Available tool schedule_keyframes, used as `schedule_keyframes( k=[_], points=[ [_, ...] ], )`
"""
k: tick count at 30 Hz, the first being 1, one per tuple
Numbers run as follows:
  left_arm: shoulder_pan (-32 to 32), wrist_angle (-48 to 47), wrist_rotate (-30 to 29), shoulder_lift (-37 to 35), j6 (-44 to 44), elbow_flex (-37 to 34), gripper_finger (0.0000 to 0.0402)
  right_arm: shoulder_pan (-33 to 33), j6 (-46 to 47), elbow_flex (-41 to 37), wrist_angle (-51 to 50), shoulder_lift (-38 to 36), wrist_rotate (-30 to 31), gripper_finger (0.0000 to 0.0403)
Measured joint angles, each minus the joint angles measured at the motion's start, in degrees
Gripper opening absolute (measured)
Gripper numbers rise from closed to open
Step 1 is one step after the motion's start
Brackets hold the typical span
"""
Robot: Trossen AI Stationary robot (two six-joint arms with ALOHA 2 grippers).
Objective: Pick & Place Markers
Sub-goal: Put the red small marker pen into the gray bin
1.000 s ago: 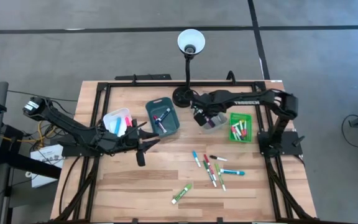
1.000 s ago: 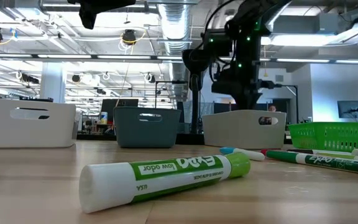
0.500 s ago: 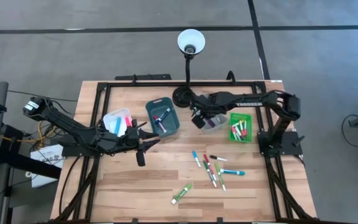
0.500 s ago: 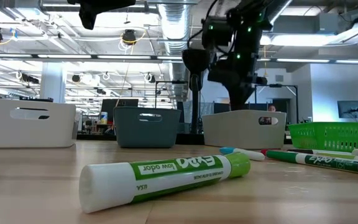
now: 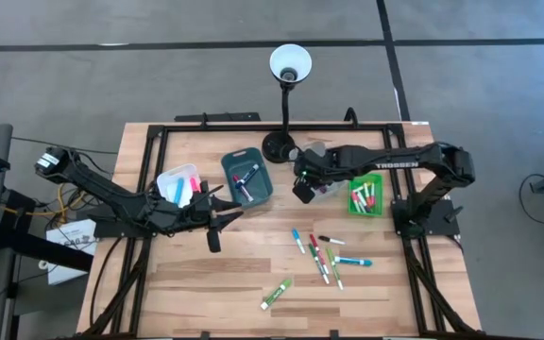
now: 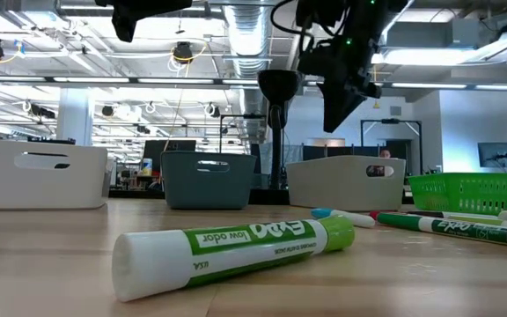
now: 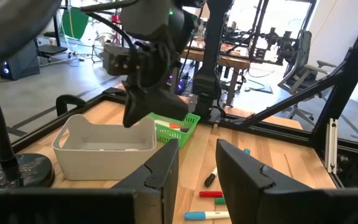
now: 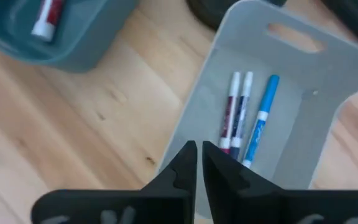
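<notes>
Right gripper [image 5: 302, 188] over grey bin [image 8: 272, 112] | jaws nearly closed, empty | left gripper [image 5: 217, 227] parked, jaws apart

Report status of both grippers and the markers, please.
Right gripper nearly shut, empty, above grey bin. Left gripper open, idle. Three markers binned.

It looks like an open robotics lab. Exposed ceiling ducts [image 6: 240, 31], monitors [image 6: 500, 156] and office chairs [image 7: 299, 53] fill the room behind.
</notes>
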Motion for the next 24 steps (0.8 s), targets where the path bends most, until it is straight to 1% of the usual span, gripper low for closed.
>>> schedule_keyframes(
  k=[3, 7, 10, 14, 17, 22, 24],
  points=[
    [0.0, 0.0, 0.0, 0.0, 0.0, 0.0, 0.0104, 1.3, 0.2, 0.0, -0.5, 0.1, -1.4, 0.0028],
    [0.0, 0.0, 0.0, 0.0, 0.0, 0.0, 0.0104, 2.9, 0.3, 0.0, -0.6, 0.2, -5.8, 0.0048],
    [0.0, 0.0, 0.0, 0.0, 0.0, 0.0, 0.0104, 4.5, 0.5, 0.0, -1.2, 0.1, -6.4, 0.0063],
    [0.0, 0.0, 0.0, 0.0, 0.0, 0.0, 0.0104, 6.9, 4.2, 0.0, -4.1, 0.1, -6.8, 0.0074],
    [0.0, 0.0, 0.0, 0.0, 0.0, 0.0, 0.0104, 9.2, 8.4, 0.0, -6.8, 0.1, -8.3, 0.0077],
    [0.0, 0.0, 0.0, 0.0, 0.0, 0.0, 0.0104, 14.7, 12.8, 0.0, -9.6, 0.2, -9.0, 0.0078],
    [0.0, 0.0, 0.0, 0.0, 0.0, 0.0, 0.0104, 16.9, 14.1, 0.0, -9.6, 0.2, -10.9, 0.0078]
  ],
)
